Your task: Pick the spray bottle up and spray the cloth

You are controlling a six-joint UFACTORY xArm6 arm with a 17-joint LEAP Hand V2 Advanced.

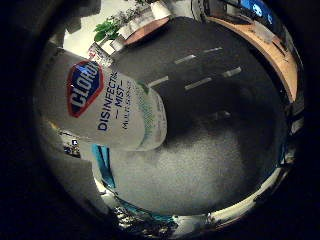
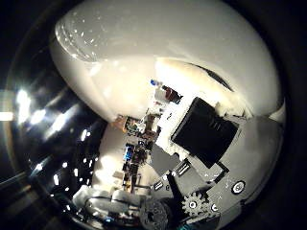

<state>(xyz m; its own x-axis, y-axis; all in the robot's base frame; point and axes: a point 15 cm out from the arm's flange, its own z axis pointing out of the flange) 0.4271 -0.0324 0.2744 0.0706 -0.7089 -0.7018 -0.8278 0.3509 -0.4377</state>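
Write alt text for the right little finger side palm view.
A white spray bottle with a blue and red label fills one side of the view, close to the palm, its base over a dark grey mat. Beyond the mat lie a wooden surface and a green plant.

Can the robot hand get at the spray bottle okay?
Probably yes. The bottle fills much of both palm views, so it sits right against the palm, and a finger lies against it. Nothing shows between them.

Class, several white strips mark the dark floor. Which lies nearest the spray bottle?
The white strip ending right beside the spray bottle; the others lie farther off across the dark floor.
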